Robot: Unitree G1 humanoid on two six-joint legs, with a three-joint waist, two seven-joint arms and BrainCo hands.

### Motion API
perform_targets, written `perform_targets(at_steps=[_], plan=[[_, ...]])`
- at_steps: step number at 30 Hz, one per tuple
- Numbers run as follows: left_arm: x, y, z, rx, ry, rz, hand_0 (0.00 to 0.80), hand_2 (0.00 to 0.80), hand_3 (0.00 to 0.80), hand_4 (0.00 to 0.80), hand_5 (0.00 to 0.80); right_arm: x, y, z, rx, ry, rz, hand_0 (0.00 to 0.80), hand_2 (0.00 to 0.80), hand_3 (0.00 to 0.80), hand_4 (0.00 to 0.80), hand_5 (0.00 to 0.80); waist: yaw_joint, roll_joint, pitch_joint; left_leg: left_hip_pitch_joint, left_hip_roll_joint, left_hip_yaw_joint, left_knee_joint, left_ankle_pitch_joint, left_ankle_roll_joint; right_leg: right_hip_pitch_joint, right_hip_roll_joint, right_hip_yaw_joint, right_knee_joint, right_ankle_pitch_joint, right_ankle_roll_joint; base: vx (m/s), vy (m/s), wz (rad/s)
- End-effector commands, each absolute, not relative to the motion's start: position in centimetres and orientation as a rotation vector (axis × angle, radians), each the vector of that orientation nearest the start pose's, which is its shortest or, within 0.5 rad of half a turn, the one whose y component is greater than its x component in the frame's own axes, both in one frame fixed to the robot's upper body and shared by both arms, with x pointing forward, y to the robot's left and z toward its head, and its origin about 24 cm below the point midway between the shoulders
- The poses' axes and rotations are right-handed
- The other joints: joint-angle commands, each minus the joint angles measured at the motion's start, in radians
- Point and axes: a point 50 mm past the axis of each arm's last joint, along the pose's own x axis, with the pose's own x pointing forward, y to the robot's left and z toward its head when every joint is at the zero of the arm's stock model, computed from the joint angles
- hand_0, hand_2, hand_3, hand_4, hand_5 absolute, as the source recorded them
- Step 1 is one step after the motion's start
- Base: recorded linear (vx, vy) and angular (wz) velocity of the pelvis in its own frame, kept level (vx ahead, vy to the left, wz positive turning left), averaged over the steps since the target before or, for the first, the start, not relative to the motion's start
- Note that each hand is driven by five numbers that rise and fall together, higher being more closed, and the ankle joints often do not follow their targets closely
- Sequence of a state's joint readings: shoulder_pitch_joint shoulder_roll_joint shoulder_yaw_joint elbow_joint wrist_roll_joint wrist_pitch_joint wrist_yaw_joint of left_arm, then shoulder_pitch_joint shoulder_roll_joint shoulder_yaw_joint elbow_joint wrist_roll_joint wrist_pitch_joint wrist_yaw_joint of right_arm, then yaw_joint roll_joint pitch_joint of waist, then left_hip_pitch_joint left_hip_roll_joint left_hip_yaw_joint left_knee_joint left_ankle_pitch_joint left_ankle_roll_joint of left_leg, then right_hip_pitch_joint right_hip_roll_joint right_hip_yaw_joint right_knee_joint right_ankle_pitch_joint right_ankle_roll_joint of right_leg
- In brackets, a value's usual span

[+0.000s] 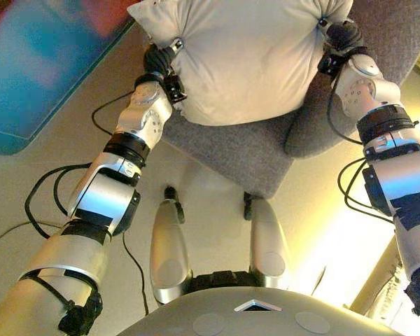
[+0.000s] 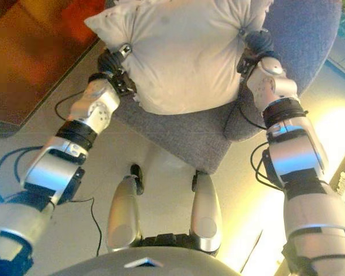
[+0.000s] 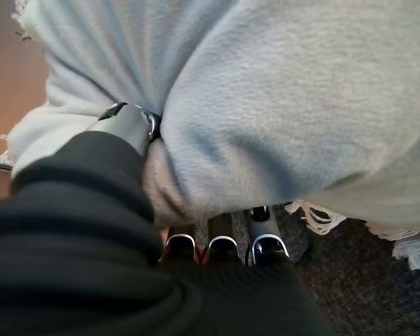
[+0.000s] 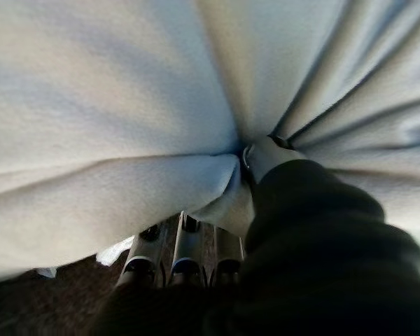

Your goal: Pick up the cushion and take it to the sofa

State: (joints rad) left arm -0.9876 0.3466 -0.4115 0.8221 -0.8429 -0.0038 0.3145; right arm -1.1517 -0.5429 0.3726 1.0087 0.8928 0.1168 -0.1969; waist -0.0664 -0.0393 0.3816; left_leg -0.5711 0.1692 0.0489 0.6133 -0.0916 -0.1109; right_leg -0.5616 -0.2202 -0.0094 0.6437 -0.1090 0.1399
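no text, label or number can be read

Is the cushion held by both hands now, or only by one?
By both. The left hand and the right hand each pinch a side of the cushion, bunching its cloth, above the grey chair.

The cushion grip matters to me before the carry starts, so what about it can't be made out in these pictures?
- Cushion: far edge cut off by both eye views' top.
- Left hand: fingers beneath vanish under the fabric.
- Right hand: fingertips buried in folds.
- Grey chair: seat contact hidden by the cushion.
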Motion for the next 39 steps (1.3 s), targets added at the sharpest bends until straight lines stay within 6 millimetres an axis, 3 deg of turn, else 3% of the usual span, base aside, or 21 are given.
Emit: perform_targets(at_steps=[1, 6, 16, 25, 26, 27, 28, 39], plan=[[41.1, 11.4, 19.8, -0.215, -0.105, -0.048, 0.8, 0.8, 0.8, 0.8, 0.8, 41.8, -21.8, 26.6, 0.183, -0.168, -0.153, 0.8, 0.8, 0.8, 0.8, 0.8, 0.01, 0.0, -0.05, 0.027, 0.083, -0.097, 0.109, -0.113, -0.077, 0.013, -0.024, -0.012, 0.073, -0.08, 0.002, 0.01, -0.006, 0.21], [41.1, 11.1, 20.3, -0.273, -0.114, -0.077, 0.8, 0.8, 0.8, 0.8, 0.8, 41.7, -21.9, 28.0, 0.162, -0.212, -0.169, 0.8, 0.8, 0.8, 0.8, 0.8, 0.005, 0.003, -0.05, 0.032, 0.083, -0.095, 0.099, -0.105, -0.083, 0.012, -0.025, -0.013, 0.075, -0.081, 0.006, 0.028, 0.009, 0.12], [39.9, 8.4, 22.8, -0.338, -0.246, -0.218, 0.8, 0.8, 0.8, 0.8, 0.8, 40.8, -21.0, 32.1, 0.135, -0.343, -0.156, 0.8, 0.8, 0.8, 0.8, 0.8, 0.006, -0.001, -0.069, 0.039, 0.082, -0.091, 0.126, -0.133, -0.076, 0.011, -0.025, -0.014, 0.106, -0.1, 0.003, 0.058, -0.002, 0.02], [40.8, 9.4, 21.6, -0.267, -0.131, -0.089, 0.8, 0.8, 0.8, 0.8, 0.8, 41.6, -21.0, 31.0, 0.098, -0.225, -0.155, 0.8, 0.8, 0.8, 0.8, 0.8, 0.013, 0.002, -0.077, 0.028, 0.079, -0.104, 0.105, -0.11, -0.075, -0.005, -0.028, -0.019, 0.113, -0.098, 0.006, 0.018, -0.016, 0.02], [40.9, 9.6, 21.3, -0.263, -0.113, -0.075, 0.8, 0.8, 0.8, 0.8, 0.8, 41.7, -21.0, 30.6, 0.095, -0.195, -0.15, 0.631, 0.631, 0.631, 0.631, 0.631, 0.013, 0.002, -0.076, 0.026, 0.079, -0.105, 0.099, -0.105, -0.076, -0.007, -0.028, -0.018, 0.112, -0.097, 0.007, -0.018, -0.005, 0.04], [41.0, 9.8, 21.1, -0.264, -0.098, -0.073, 0.125, 0.125, 0.125, 0.125, 0.125, 41.8, -20.9, 30.2, 0.079, -0.173, -0.149, 0.0, 0.0, 0.0, 0.0, 0.0, 0.012, 0.003, -0.075, 0.022, 0.078, -0.106, 0.098, -0.101, -0.077, -0.01, -0.028, -0.018, 0.113, -0.096, 0.007, -0.022, -0.002, 0.04], [41.1, 10.1, 20.9, -0.256, -0.086, -0.062, 0.0, 0.0, 0.0, 0.0, 0.0, 41.9, -20.9, 30.0, 0.063, -0.155, -0.152, 0.0, 0.0, 0.0, 0.0, 0.0, 0.011, 0.003, -0.075, 0.02, 0.079, -0.106, 0.095, -0.096, -0.078, -0.012, -0.028, -0.018, 0.111, -0.094, 0.007, -0.029, -0.001, 0.05], [41.6, 13.3, 20.6, -0.238, -0.09, 0.086, 0.0, 0.0, 0.0, 0.0, 0.0, 42.1, -21.6, 28.6, 0.036, -0.125, -0.197, 0.0, 0.0, 0.0, 0.0, 0.0, 0.02, 0.006, -0.096, 0.068, 0.091, -0.098, -0.01, -0.033, -0.086, 0.04, -0.017, -0.037, 0.028, -0.074, 0.002, 0.0, 0.004, 0.01]])
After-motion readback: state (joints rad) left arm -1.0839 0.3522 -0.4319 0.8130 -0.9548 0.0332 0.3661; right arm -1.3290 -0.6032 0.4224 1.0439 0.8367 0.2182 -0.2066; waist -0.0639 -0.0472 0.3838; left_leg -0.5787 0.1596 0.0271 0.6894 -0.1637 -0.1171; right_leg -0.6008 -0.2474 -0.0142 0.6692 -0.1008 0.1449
